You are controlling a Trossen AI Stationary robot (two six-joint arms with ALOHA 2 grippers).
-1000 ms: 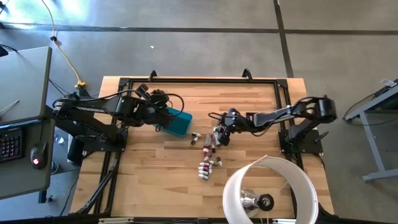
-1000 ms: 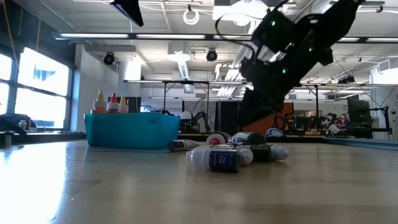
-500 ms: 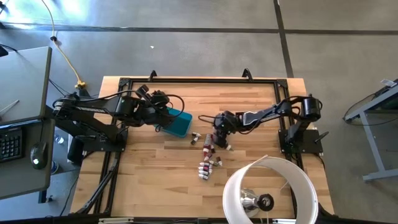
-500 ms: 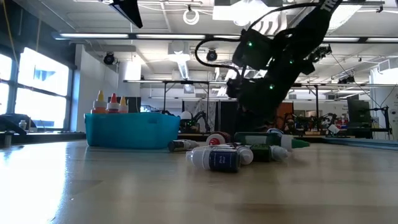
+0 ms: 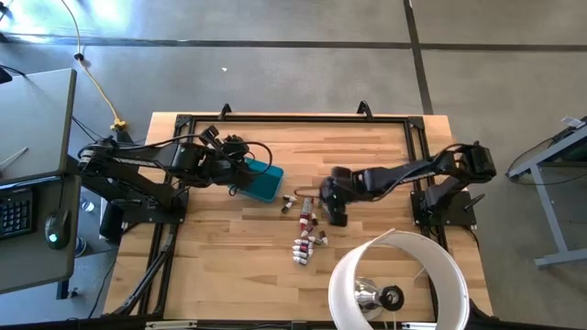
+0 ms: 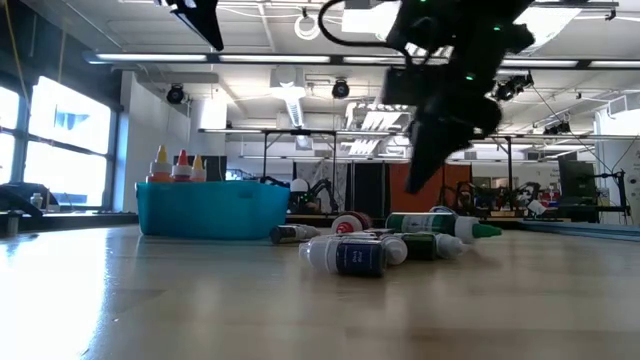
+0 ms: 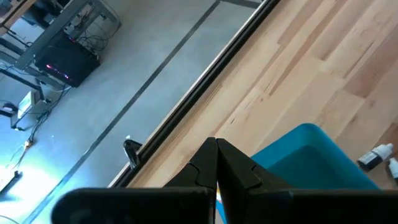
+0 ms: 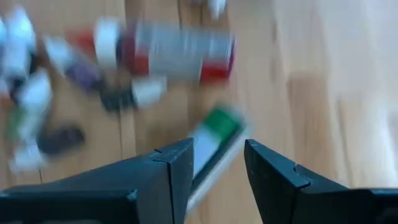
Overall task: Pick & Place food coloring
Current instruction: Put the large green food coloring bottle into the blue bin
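Right gripper (image 8: 214, 163): fingers parted, empty, poised over a green food coloring bottle (image 8: 214, 134) lying on the table (image 5: 367, 147) just beyond its tips, at the near edge of the scattered bottle cluster (image 5: 307, 229). Advised: centre the span across the bottle's body, descend squarely, avoid the red neighbour (image 8: 168, 50). Left gripper (image 7: 216, 163): pressed shut, above the teal bin (image 7: 311, 155).

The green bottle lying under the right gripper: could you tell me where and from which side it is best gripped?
The green bottle lies flat beside the pile, its far side on bare wood. Probably best gripped mid-body, across its narrow width, coming straight down. The right gripper hangs above it, open, fingers either side of the bottle's line.
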